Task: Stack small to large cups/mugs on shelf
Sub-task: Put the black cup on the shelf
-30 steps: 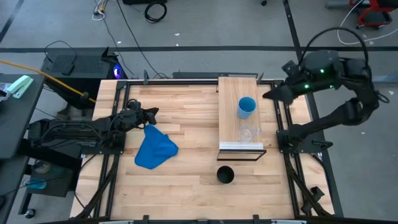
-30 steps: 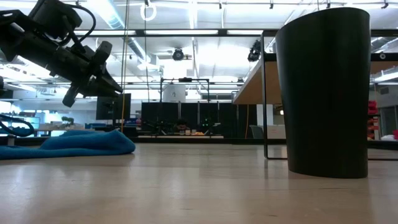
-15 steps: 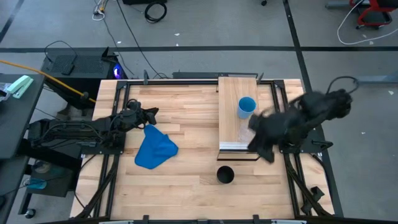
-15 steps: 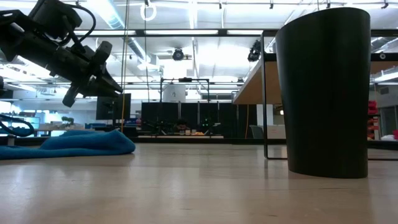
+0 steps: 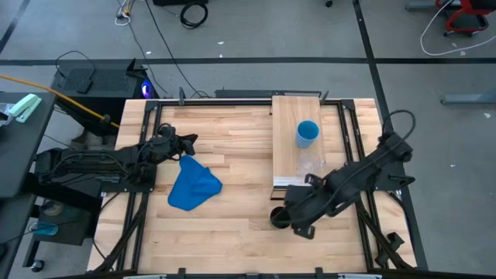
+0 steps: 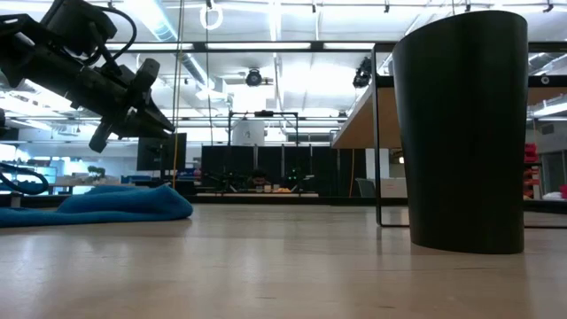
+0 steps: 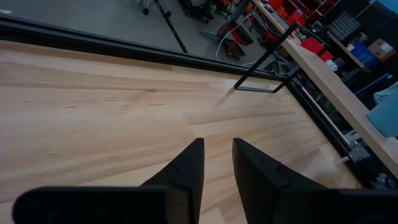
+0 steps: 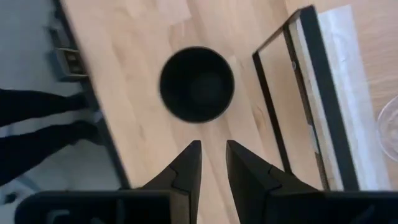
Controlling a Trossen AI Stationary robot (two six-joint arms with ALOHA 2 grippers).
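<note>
The black cup (image 5: pixel 280 218) (image 6: pixel 461 133) (image 8: pixel 196 84) stands upright on its base on the tabletop, just off the shelf's near end. On the shelf (image 5: pixel 288 116) stand the light-blue cup (image 5: pixel 308 132) and, nearer the silver front edge (image 8: pixel 339 93), the clear cup (image 5: pixel 310 165) (image 8: pixel 390 127). My right gripper (image 5: pixel 293 219) (image 8: pixel 213 155) hovers above the table just right of the black cup. It points down, with its fingers close together and holding nothing. My left gripper (image 5: pixel 190 141) (image 6: pixel 164 124) (image 7: pixel 217 155) waits at the table's left side, also with fingers close together.
A crumpled blue cloth (image 5: pixel 192 186) (image 6: pixel 106 202) lies on the left half of the table, below my left gripper. The shelf's black frame (image 8: pixel 273 106) stands close to the black cup. A person's dark legs (image 8: pixel 43 118) show beyond the table's near edge.
My right arm has swung in from beyond the table's right edge. It crossed the shelf's near end toward the table's near edge and now points down beside the black cup. The cups, the cloth and my left arm have kept still.
</note>
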